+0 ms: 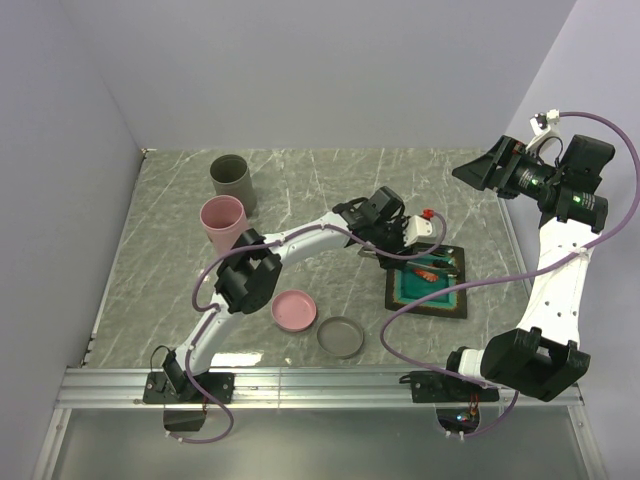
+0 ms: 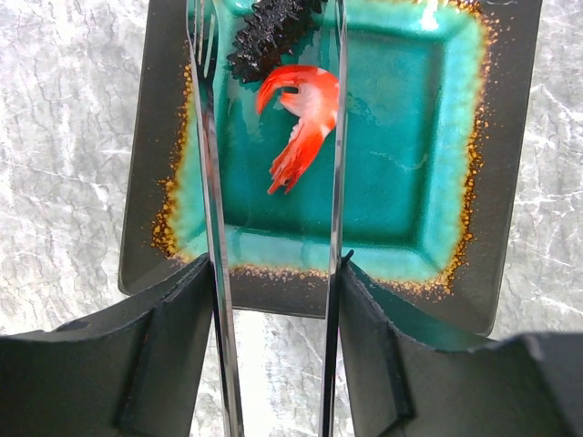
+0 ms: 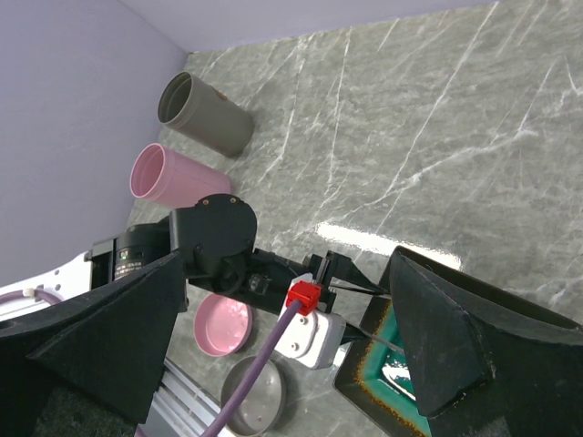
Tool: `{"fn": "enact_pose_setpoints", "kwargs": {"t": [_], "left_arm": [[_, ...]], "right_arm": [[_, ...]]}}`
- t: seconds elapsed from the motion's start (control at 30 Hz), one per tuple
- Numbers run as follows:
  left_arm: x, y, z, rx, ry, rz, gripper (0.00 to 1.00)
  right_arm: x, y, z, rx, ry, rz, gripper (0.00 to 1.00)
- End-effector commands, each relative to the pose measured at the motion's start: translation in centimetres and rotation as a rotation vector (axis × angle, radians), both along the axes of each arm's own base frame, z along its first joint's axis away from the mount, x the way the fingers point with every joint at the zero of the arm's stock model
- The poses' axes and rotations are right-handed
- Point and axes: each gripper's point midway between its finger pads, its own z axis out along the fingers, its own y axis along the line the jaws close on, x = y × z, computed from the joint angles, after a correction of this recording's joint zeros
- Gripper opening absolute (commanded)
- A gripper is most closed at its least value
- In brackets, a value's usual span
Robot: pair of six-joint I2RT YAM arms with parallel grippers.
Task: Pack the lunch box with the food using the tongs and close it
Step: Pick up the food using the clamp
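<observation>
Black fingers of the left claw (image 2: 276, 273) press on the tongs (image 2: 208, 182) from both sides, gripping them. The two slim arms run up the centre of the wrist frame. Between them, near the top, lies the orange-red shrimp piece (image 2: 305, 118) on a teal plate (image 2: 510, 182), just beside a dark spiky piece (image 2: 273, 36). The plate rests on the marbled table (image 2: 55, 137). The right claw (image 3: 287, 264) is spread wide, empty.

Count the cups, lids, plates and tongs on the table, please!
Cups: 2, grey cup, pink cup
Lids: 2, pink lid, grey lid
Plate: 1
Tongs: 1
Total: 6
</observation>
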Motion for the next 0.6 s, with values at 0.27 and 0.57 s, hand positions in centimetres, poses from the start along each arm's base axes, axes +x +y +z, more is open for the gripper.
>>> {"fn": "enact_pose_setpoints", "kwargs": {"t": [0.27,0.57], "left_arm": [[1.3,-0.3,1.8,-0.013,-0.081,0.025,0.52],[2.1,0.6,2.0,0.000,-0.090,0.050,0.42]], "right_arm": [[-0.3,-0.1,0.9,-0.022,-0.054,0.006,1.00],[-0.3,-0.1,0.8,-0.021,-0.055,0.007,1.00]]}}
